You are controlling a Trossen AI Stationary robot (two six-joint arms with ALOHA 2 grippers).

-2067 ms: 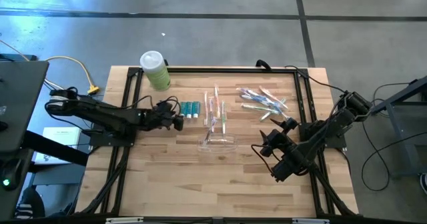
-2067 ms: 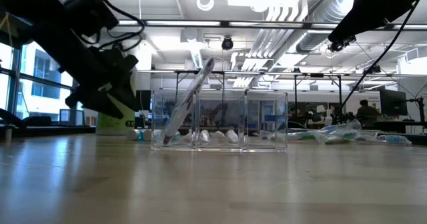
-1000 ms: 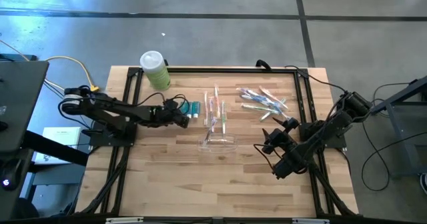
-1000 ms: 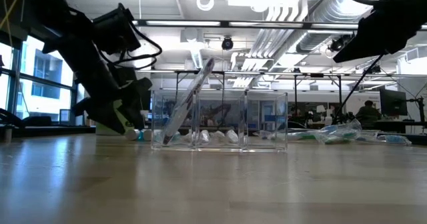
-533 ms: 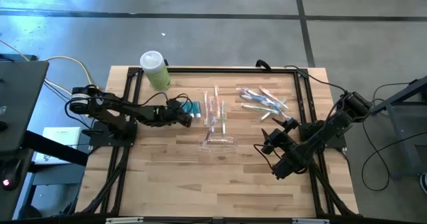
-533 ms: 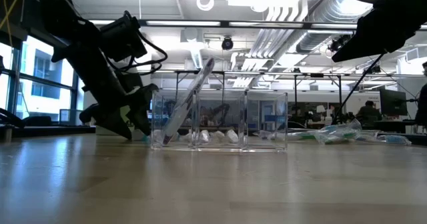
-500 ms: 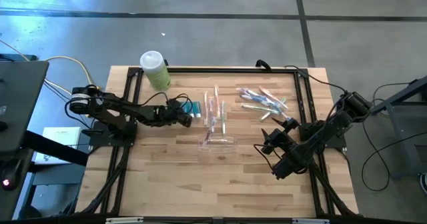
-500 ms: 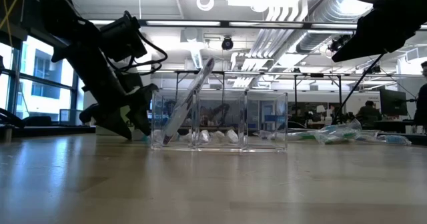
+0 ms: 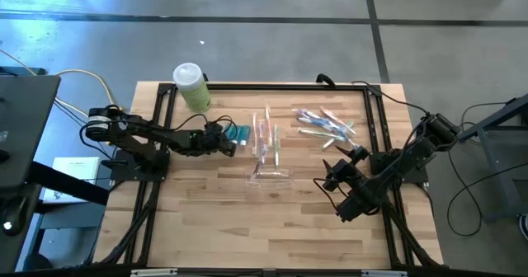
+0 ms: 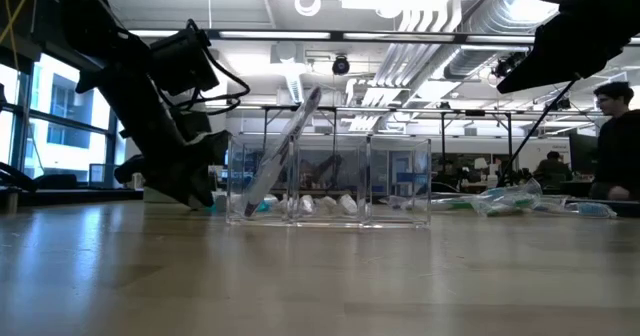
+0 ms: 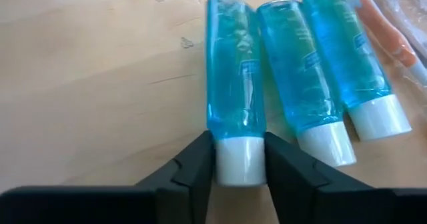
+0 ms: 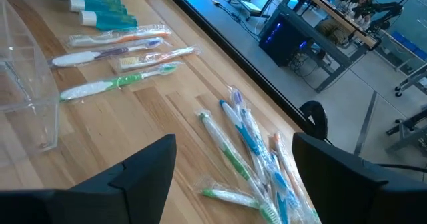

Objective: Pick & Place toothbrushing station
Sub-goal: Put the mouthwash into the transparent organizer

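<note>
Toothbrushing items lie on the wooden table [image 9: 206, 219]: the clear organizer [image 9: 271, 176] mid-table, and three blue bottles [image 11: 293, 77], the nearest clamped at its white cap by the left gripper [image 11: 239, 163], while the right gripper [image 9: 332, 178] hangs open.

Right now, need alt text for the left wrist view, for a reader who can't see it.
The left gripper has its two dark fingers against either side of the white cap of a blue tube lying flat on the wooden table. Two more blue tubes lie side by side next to it, with an orange toothbrush beyond them.
</note>
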